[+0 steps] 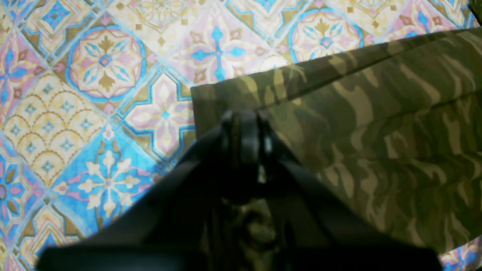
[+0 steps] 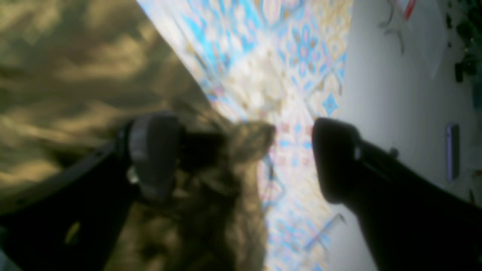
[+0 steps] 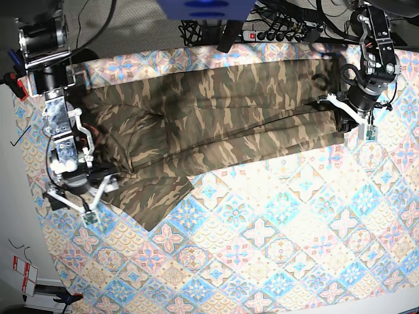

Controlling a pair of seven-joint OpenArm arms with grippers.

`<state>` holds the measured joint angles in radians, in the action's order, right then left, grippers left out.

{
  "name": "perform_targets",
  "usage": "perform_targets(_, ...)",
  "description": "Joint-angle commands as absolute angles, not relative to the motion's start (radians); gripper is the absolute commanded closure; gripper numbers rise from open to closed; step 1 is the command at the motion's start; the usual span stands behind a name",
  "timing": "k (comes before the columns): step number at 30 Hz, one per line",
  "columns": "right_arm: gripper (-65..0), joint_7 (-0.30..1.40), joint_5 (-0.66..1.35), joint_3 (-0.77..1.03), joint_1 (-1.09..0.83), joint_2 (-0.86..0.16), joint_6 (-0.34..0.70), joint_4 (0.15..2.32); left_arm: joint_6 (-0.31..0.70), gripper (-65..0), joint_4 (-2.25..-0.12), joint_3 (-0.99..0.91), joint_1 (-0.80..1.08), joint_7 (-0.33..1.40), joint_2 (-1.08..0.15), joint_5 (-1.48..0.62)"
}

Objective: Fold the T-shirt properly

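I am looking at the T-shirt [image 3: 216, 111] lying spread lengthwise along the far side of the tablecloth [image 3: 275, 248], one sleeve angling out toward the cloth's middle. My left gripper [image 1: 244, 130] is pinching shut on the T-shirt hem at one end, while my right gripper [image 2: 241, 154] is standing wide open at the other end with bunched fabric lying loose between its jaws, gripping nothing. I am judging the cloth light, limp and prone to sagging, so I am favouring corners and hems for a hold.
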<state>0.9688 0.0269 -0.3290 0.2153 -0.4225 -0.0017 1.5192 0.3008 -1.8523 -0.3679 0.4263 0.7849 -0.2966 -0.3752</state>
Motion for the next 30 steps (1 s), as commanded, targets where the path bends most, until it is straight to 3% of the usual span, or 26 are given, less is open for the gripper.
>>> perform_targets(1,-54.7,0.960,0.015,-0.321,0.237,-0.433,-0.007,1.538,0.298,0.0,-1.868,-0.374,0.423,0.765,-0.309,-0.381)
perform_targets(6,-54.6,0.946,0.013,-0.332,0.292,-0.394,-0.002,1.461,0.298,0.0,-1.868,-0.374,0.423,0.765,-0.309,-0.381)
perform_targets(17,-54.6,0.719,0.013,-0.507,0.541,-0.334,0.001,0.975,0.298,0.0,-1.865,-0.375,0.423,0.765,-0.309,-0.381)
perform_targets(19,-54.6,0.691,0.013,-0.506,0.564,-0.317,0.047,0.898,0.298,0.0,-1.865,-0.377,0.423,0.765,-0.309,-0.381)
perform_targets(22,-54.6,0.674,0.013,-0.506,0.579,-0.289,0.102,0.837,0.298,0.0,-1.865,-0.377,0.423,0.765,-0.309,-0.381)
perform_targets(30,-52.2,0.634,0.013,-0.506,0.579,-0.275,0.104,0.751,0.298,0.0,-1.865,-0.378,0.423,0.765,-0.309,-0.381)
